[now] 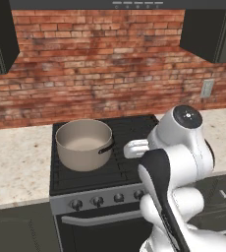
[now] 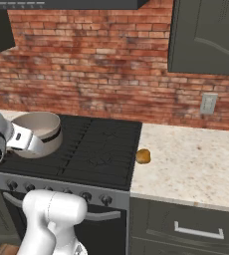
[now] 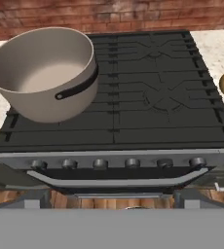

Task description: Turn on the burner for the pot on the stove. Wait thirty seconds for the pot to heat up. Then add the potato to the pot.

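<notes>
- Grey-beige metal is what we notice first: the pot (image 1: pixel 83 143) stands upright on the stove (image 1: pixel 129 129), over the left grates, at about ten o'clock in the hand view, with nothing that we can see inside it.
- We see its short dark handle (image 3: pixel 77 89) on the side wall that faces the middle of the cooktop.
- We find the potato (image 2: pixel 143 156) on the speckled counter (image 2: pixel 196 164) just beside the stove's right edge, well apart from the pot (at about three o'clock in the hand view, partly cut by the frame).
- Along the stove's silver front we count a row of round dark knobs (image 3: pixel 100 163), and below them the oven door's bar handle (image 3: pixel 119 182).
- We see the gripper (image 3: pixel 112 203) out in front of the oven door, facing the range; its two finger tips stand far apart at about six o'clock in the hand view, with nothing between them.
</notes>
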